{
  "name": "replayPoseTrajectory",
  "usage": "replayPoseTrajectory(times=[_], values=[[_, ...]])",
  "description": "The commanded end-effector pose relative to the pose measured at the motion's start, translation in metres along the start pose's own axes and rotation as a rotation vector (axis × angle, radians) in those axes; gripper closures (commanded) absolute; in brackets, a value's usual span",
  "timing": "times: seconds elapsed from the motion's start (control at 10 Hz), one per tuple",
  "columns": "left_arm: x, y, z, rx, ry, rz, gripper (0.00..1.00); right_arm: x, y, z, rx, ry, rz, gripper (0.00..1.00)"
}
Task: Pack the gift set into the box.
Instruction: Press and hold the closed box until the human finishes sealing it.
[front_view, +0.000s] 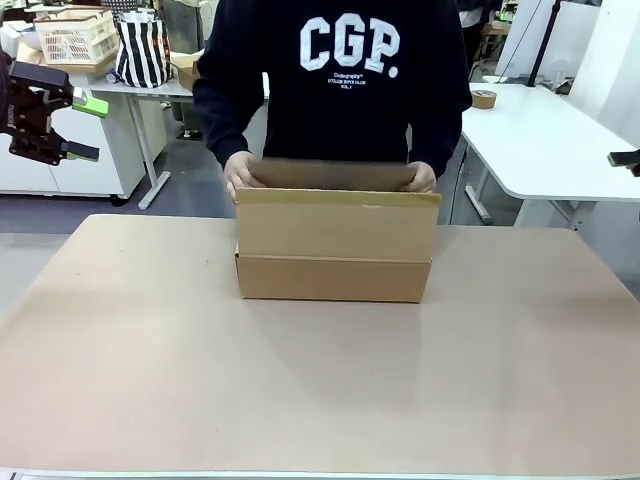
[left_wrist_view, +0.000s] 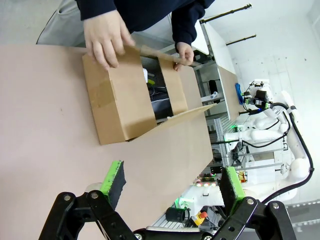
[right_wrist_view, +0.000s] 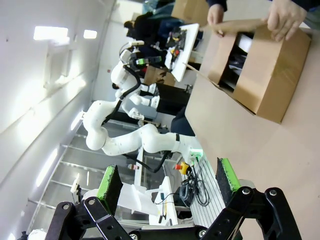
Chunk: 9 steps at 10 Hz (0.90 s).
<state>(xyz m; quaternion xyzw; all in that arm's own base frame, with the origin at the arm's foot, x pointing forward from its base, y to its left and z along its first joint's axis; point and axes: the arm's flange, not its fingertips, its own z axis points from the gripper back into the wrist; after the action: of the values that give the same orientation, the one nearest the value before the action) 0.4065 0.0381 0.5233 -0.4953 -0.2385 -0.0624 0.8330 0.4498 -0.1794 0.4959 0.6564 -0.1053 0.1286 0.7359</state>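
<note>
Tan tabletop (front_view: 130, 380), box (front_view: 335, 245) sits mid-table toward far edge, top open. Person's hands (front_view: 240, 175) hold far flap at both ends. Left gripper (front_view: 88, 128) raised off to left, fingers spread, nothing held. Right gripper (right_wrist_view: 169, 179) fingers wide apart too, empty.

Front camera across the table (front_view: 150, 350); wrist cameras aloft, well back (all sharing the box (front_view: 335, 245))

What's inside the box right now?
Through the gap between the flaps, the left wrist view shows dark items and a white piece inside the box; what they are is unclear. The flaps, held by the person's hands, cover the rest.
</note>
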Motion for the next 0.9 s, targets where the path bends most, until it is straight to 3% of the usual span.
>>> replayPoseTrajectory(times=[0.0, 0.8], values=[[-0.0002, -0.0035, 0.0016, 0.007, 0.008, 0.013, 0.00, -0.0030, 0.0015, -0.0026, 0.000, 0.004, -0.004, 0.00], [-0.0002, -0.0035, 0.0016, 0.007, 0.008, 0.013, 0.00, -0.0030, 0.0015, -0.0026, 0.000, 0.004, -0.004, 0.00]])
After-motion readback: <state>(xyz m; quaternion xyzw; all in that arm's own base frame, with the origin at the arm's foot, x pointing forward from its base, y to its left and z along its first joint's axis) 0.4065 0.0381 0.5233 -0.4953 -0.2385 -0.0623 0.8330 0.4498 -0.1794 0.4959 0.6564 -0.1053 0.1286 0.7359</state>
